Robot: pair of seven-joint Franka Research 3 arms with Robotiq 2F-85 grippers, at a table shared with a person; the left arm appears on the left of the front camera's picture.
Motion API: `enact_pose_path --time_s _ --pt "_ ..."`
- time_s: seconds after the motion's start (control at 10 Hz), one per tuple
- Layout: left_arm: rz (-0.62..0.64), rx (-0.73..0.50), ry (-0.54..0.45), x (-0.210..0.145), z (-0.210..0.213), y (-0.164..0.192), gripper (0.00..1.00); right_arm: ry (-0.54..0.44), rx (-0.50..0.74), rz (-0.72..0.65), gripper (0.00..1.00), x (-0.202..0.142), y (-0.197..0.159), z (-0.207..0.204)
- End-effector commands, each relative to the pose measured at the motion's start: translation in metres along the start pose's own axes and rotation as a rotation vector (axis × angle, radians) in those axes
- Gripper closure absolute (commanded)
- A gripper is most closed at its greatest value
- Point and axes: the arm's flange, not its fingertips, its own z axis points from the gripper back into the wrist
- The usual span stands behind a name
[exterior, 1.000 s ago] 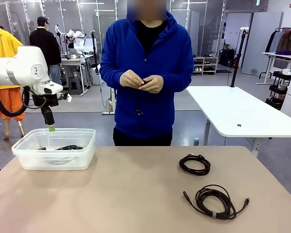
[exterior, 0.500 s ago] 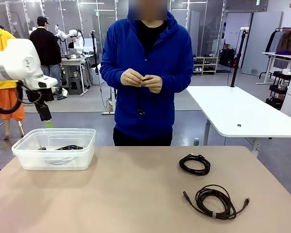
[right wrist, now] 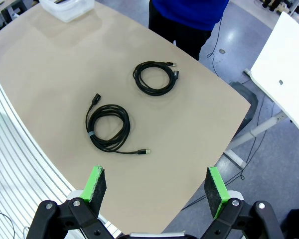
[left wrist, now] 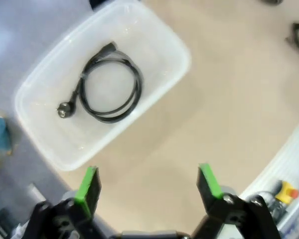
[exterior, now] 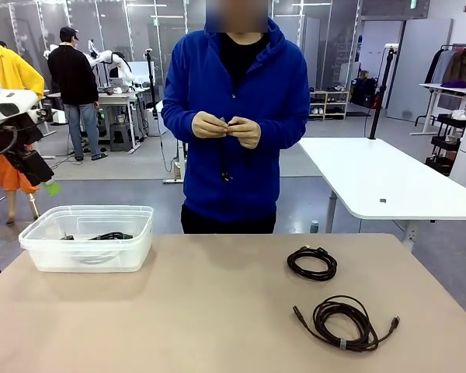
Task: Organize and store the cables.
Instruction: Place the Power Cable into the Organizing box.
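Left wrist view, left claw (left wrist: pixel 148 179) spread wide, empty, round black cable (left wrist: pixel 137 87) coiled in clear plastic bin (left wrist: pixel 177 50) beyond it; right wrist view, right claw (right wrist: pixel 156 189) spread wide, empty, near coil (right wrist: pixel 123 124) and far coil (right wrist: pixel 157 91) ahead on smooth tabletop (right wrist: pixel 50 59).

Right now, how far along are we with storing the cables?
Done: one cable coiled in the clear bin. In hand: nothing for the robot; left claw and right claw are open, empty; the person's hands hold a dark cord. Left: smaller coil and larger coil on the table, plus that cord.
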Motion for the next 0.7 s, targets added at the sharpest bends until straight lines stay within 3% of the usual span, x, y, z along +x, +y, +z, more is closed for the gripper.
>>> enact_pose_path --time_s 0.0,0.1,0.3,0.4,0.6 --pt "-0.123 -0.028 -0.133 -0.031 0.003 -0.05 0.02 -0.003 0.004 0.01 0.0 -0.001 -0.001 0.0" --pt "-0.181 0.008 -0.198 -0.051 0.007 -0.069 0.02 -0.003 0.004 0.01 0.0 -0.001 -0.001 0.0" --pt "-0.377 -0.082 -0.233 -0.097 0.004 -0.095 0.02 -0.003 0.004 0.01 0.0 -0.001 -0.001 0.0" --pt "-0.402 -0.025 -0.265 -0.114 0.002 -0.102 0.02 -0.003 0.004 0.01 0.0 -0.001 -0.001 0.0" --pt "-0.398 -0.064 -0.302 -0.132 0.003 -0.102 0.02 -0.003 0.004 0.01 0.0 -0.001 -0.001 0.0"
